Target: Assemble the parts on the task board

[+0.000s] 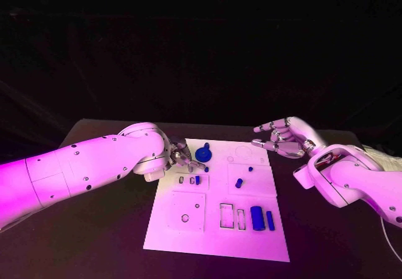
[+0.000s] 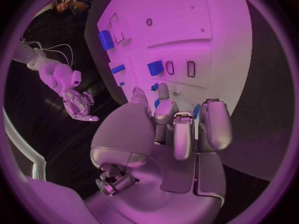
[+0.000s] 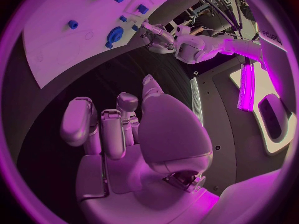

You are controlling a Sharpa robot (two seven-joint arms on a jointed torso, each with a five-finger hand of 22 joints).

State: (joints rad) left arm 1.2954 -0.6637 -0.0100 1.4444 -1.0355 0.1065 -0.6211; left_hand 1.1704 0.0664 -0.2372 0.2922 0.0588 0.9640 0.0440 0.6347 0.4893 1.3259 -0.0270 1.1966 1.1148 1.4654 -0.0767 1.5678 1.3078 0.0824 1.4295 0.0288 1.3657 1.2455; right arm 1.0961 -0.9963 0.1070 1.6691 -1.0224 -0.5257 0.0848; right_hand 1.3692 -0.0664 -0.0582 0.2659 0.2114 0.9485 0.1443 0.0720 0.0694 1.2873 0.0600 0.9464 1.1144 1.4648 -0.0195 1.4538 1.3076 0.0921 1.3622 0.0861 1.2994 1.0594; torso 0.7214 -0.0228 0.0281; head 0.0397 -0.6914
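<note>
Black table (image 1: 100, 232) carries the white rectangular task board (image 1: 189, 232), where small blue plastic parts (image 1: 256, 217) lie scattered. Left hand (image 1: 180, 158) hovers at the board's far corner beside a round blue knob-like part (image 1: 204, 153); whether it grips anything I cannot tell. Right hand (image 1: 283, 137) hovers off the board's far right corner, fingers apart and holding nothing, probably waiting.

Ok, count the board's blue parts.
At least 8 visible: a round one and two tiny ones by the left hand, one slotted beside them, two mid-board, two side by side nearer the robot. The hand may hide more.
</note>
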